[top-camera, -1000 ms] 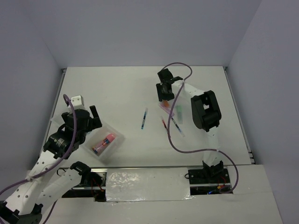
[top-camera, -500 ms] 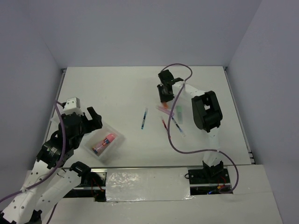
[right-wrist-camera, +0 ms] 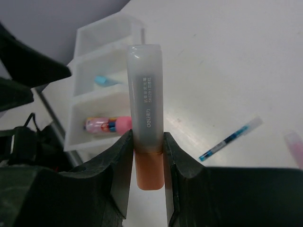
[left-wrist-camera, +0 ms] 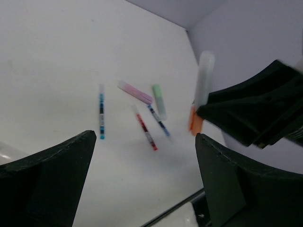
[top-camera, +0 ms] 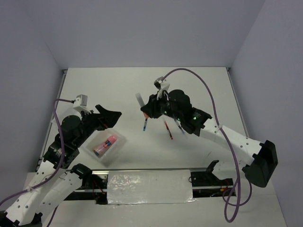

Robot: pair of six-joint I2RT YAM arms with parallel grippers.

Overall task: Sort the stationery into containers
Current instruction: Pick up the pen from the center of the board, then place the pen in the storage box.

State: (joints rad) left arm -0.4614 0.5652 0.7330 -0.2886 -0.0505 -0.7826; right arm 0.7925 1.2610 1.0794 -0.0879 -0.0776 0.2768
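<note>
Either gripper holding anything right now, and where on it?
Right gripper pinches the orange highlighter at its orange end, clear cap protruding. Left gripper is open, empty.

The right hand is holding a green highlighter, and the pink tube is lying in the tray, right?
Not green: the right wrist view shows the highlighter in the right hand is orange with a frosted cap. The pink tube does lie in the tray.

The whole table is being overlooked from high above its near edge. The left wrist view is being aimed low across it, rightward. The right wrist view is being aimed leftward, past a close orange highlighter, at the tray. The blue pen is being caught by all three.
</note>
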